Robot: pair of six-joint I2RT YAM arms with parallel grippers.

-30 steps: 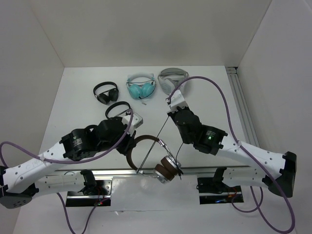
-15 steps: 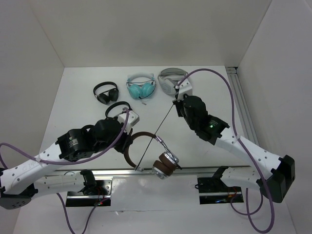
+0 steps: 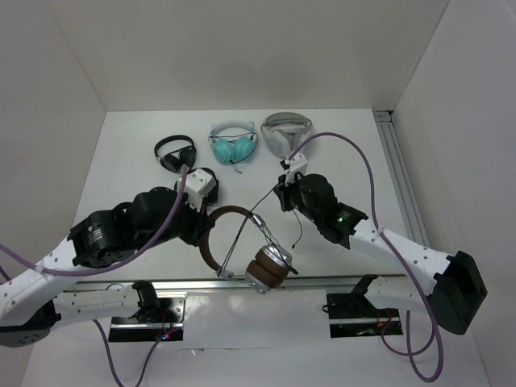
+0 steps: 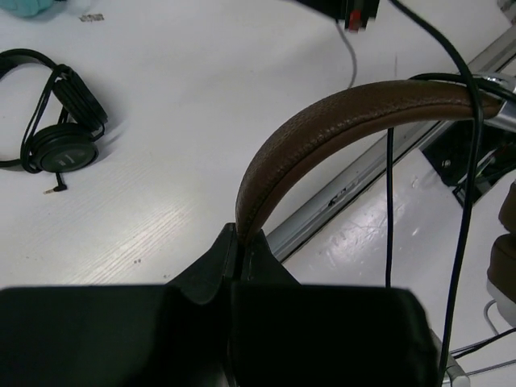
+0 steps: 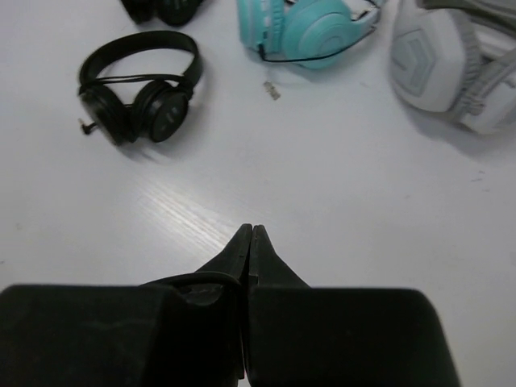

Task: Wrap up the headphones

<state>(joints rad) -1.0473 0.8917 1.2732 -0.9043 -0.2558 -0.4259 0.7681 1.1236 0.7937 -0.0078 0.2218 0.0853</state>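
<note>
Slacker cable (image 3: 235, 244), right pincer (image 3: 280, 196) closer to headphones (image 3: 270, 264).

Headband end of the headphones (image 4: 339, 121) is buried between the closed left gripper (image 4: 242, 238) fingers; ear pads (image 4: 504, 262) are clipped by the right edge. Cable (image 4: 389, 210) can't be resolved at the pressed-together right gripper (image 5: 248, 234) tips. Teal pair (image 5: 314, 28) and white-grey pair (image 5: 451, 64) are cropped.
</note>
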